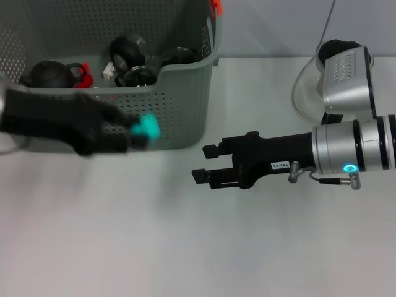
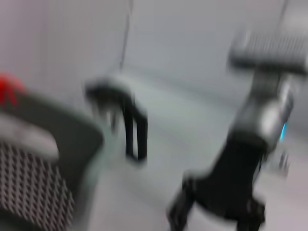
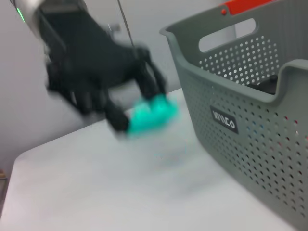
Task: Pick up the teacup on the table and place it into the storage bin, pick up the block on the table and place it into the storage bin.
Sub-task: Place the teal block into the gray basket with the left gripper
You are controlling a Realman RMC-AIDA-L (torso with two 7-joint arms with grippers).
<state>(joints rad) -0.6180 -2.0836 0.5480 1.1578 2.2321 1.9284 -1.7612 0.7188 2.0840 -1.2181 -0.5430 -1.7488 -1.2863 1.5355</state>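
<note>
Block in hand, short of the bin

The left gripper [image 1: 133,133] has its fingers clamped on the teal block [image 1: 146,127] just outside the storage bin [image 1: 185,117], dark teaware already inside; the drop remains. The right gripper [image 1: 207,164] hovers over the bench [image 1: 185,247], fingers apart, empty.

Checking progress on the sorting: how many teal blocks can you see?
1. The teal block is held in the left gripper, in front of the storage bin. Others may be hidden inside.

Small black label [image 3: 224,120] with white letters on the storage bin [image 3: 269,159] wall, letters not clearly readable
</note>
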